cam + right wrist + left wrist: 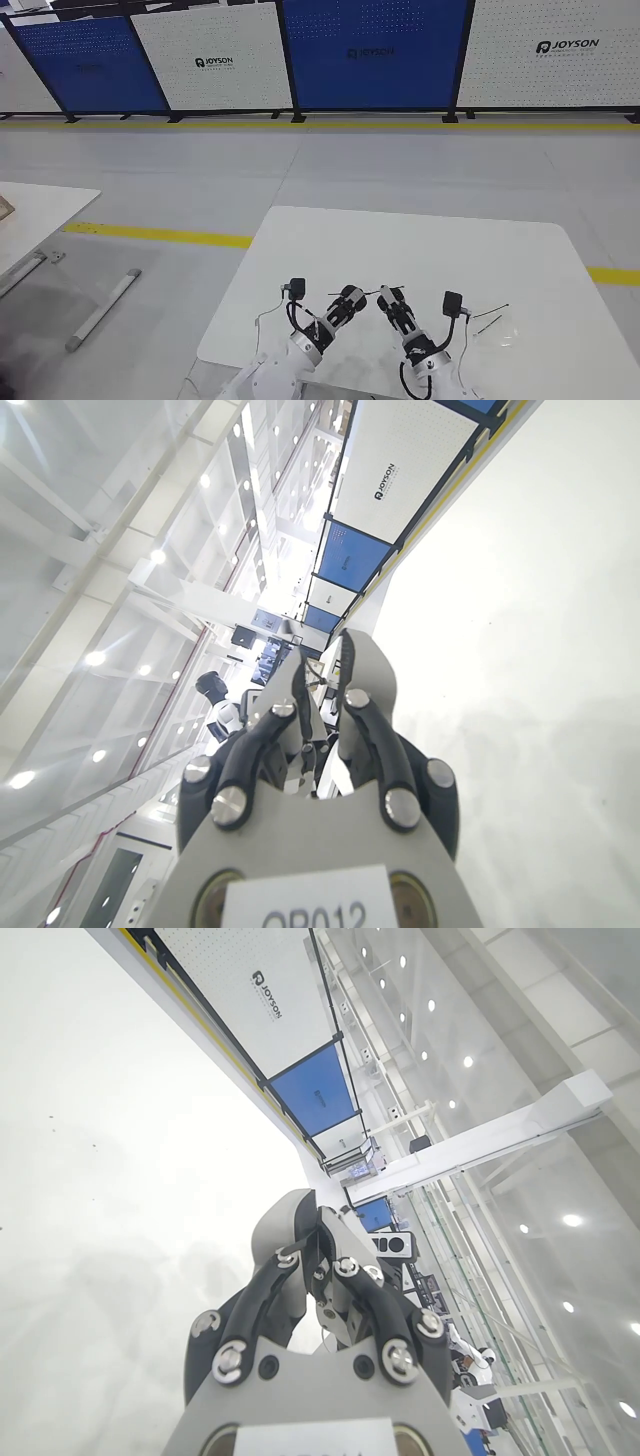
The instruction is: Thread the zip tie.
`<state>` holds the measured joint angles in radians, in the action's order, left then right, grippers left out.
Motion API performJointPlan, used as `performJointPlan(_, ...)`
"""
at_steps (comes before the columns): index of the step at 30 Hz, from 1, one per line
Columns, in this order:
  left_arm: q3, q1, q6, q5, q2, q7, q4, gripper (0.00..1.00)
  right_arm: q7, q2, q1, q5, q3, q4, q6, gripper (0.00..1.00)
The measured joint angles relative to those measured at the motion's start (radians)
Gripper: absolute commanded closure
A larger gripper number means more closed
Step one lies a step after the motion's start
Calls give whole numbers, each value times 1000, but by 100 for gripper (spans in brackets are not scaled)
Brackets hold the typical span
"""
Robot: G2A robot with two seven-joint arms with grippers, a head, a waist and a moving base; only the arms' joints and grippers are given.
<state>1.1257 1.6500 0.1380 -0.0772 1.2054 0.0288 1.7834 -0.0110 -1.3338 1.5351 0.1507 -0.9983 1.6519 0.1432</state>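
Left gripper pinches 1 zip tie, right gripper slightly open; threading pending, likely next: align tip with head

The white tabletop carried two thin dark zip ties, which lay flat near the right jaws on their outer side. Something clear and hard to make out lay just beside them.
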Motion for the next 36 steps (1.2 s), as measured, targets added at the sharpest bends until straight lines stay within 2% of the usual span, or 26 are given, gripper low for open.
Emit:
performJointPlan(7, -4, -3, -11, -4, 1, -5, 1, 100, 13, 0, 16, 13, -10, 8, 14, 65)
performJointPlan(12, -12, -5, -14, -21, 2, -8, 1, 100, 19, 1, 30, 19, -21, 20, 23, 67)
performJointPlan(14, -15, -5, -9, -39, 1, -7, 2, 100, 19, 1, 34, 22, -25, 24, 23, 65)
performJointPlan(22, -25, 2, -4, -116, 0, -38, 2, 100, 14, 0, 39, 38, -27, 33, 10, 67)
performJointPlan(36, -27, -2, -49, -156, 2, -61, -8, 100, 1, -1, 49, 79, -20, 44, 24, 65)
